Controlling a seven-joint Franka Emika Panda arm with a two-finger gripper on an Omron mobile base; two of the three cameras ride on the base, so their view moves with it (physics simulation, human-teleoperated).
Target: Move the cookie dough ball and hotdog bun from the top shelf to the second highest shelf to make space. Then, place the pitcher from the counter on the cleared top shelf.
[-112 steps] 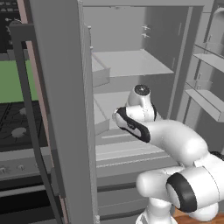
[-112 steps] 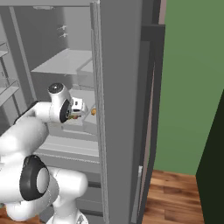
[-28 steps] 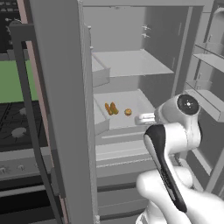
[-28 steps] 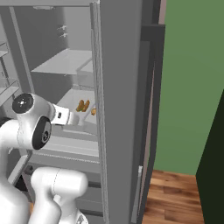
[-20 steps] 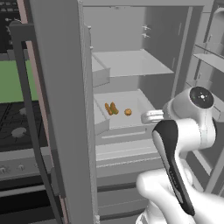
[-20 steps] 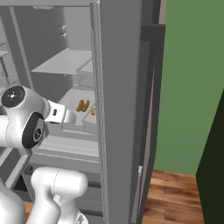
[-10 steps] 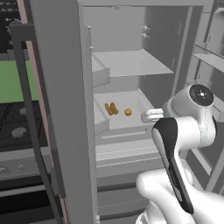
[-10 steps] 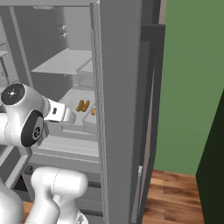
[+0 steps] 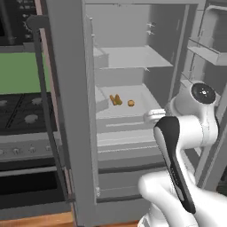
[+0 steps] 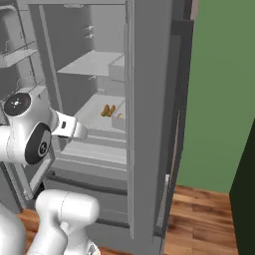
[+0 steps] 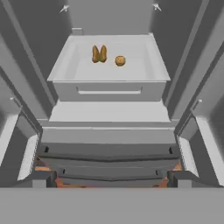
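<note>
The hotdog bun [image 11: 99, 53] [image 9: 115, 99] [image 10: 107, 110] and the small cookie dough ball [image 11: 120, 60] [image 9: 131, 103] lie side by side, apart, on the second highest shelf [image 11: 144, 72] [image 9: 144, 95] [image 10: 92, 112] with its thick front lip. Above it, the top shelf [image 9: 133, 57] [image 10: 89, 62] carries nothing. My gripper [image 11: 111, 178] [image 9: 150, 117] [image 10: 79, 132] is open and holds nothing. It hovers outside the fridge, in front of the second shelf and slightly above it, facing in. The pitcher and the counter are out of view.
The open fridge door [image 9: 66, 111] stands at the left, with a stove [image 9: 17, 115] beyond it. Door racks [image 9: 206, 53] line the right side. Pale drawers [image 11: 109, 113] sit under the shelves. In the right base view a door panel [image 10: 149, 114] hides the fridge's right part.
My gripper has drawn back out of the fridge, leaving the bun and the ball on the second highest shelf. Over the last half second the arm has stayed still.
</note>
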